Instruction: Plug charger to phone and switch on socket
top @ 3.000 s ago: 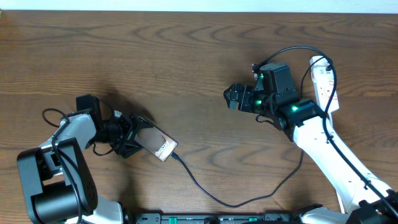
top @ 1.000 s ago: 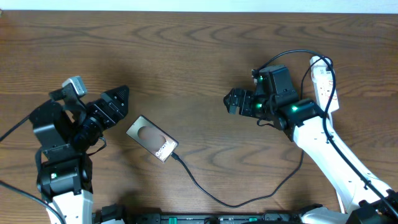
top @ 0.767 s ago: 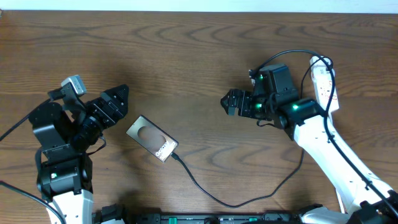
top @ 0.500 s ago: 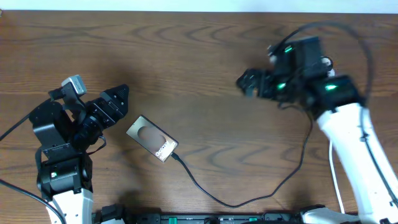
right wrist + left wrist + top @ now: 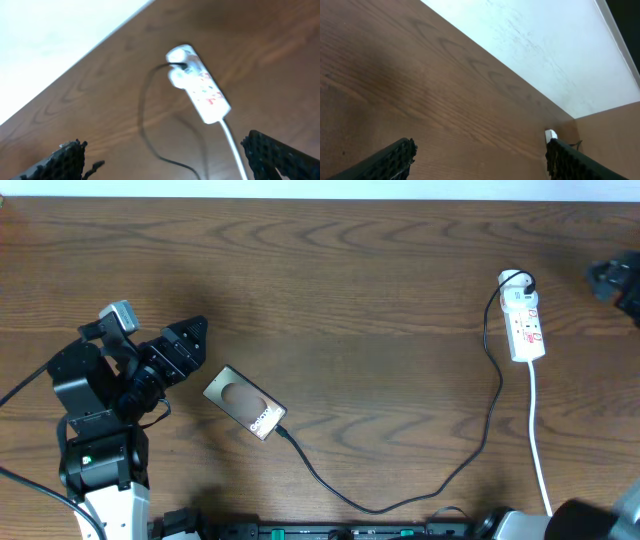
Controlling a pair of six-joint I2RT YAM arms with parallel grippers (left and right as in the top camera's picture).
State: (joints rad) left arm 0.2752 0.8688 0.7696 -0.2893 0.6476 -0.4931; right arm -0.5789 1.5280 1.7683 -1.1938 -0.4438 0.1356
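Looking from overhead, the phone [image 5: 245, 402] lies flat on the tabletop [image 5: 330, 270]. The charger [image 5: 378, 509] appears seated in its near-right end, the cable looping away to the socket [image 5: 526, 325], well right of the phone and farther back. The left hand [image 5: 195, 345] hovers just left of the phone, spread wide and empty. The right hand [image 5: 612, 280] is a blur far right of the phone.

The left wrist view shows the wood tabletop and a white surface beyond it, past parted fingers [image 5: 385, 160].

In the right wrist view, the fingers [image 5: 275, 155] stand fully apart, holding nothing, with the socket ahead. Plugging looks done and switching on is left to do; that calls for the right hand to close in and press a red switch [image 5: 209, 94].
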